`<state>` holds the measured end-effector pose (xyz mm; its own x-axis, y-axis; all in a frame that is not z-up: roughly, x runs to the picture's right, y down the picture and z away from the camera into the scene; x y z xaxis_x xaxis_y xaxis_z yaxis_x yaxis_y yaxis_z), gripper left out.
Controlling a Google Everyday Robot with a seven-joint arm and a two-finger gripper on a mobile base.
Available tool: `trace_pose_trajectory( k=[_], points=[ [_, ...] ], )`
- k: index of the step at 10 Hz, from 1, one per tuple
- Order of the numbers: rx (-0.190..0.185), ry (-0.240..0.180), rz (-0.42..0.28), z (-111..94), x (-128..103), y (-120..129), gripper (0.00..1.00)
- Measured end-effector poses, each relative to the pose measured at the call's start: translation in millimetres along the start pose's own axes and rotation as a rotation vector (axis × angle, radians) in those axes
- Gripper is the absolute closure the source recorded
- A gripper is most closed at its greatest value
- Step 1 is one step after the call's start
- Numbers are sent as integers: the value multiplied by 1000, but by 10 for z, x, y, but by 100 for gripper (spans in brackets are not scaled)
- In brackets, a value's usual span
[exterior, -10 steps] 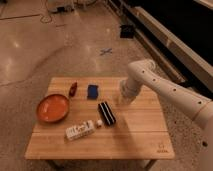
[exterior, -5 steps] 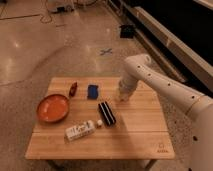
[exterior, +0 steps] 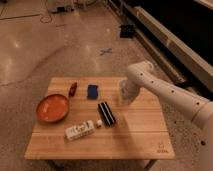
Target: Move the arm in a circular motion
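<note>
The big shiny white arm (exterior: 167, 94), made of thick round tubes, reaches in from 4 o'clock over the right edge of the flat, pale wooden desk (exterior: 142, 137). Its tool (exterior: 126, 96) hangs over the desk at 2 o'clock. I cannot tell if the tool is apart or together. A long black box (exterior: 106, 113) lies near it at 7 o'clock, and a blue square pad (exterior: 92, 91) lies at 9 o'clock. There is bare wood at 5 o'clock.

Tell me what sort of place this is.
Probably a robotics lab or test hall: polished concrete floor with a blue tape cross, a wooden table, and the arm, its gripper over the table.
</note>
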<state>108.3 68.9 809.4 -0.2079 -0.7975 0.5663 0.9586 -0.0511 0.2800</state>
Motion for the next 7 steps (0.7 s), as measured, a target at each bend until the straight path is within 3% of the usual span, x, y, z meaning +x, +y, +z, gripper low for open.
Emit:
trace_pose_trajectory(
  k=[2, 5, 7],
  points=[
    [1, 0, -19, -5, 2, 27, 57],
    [-9, 2, -41, 38, 170, -275, 57],
    [-14, -4, -65, 16, 72, -313, 57]
  ],
)
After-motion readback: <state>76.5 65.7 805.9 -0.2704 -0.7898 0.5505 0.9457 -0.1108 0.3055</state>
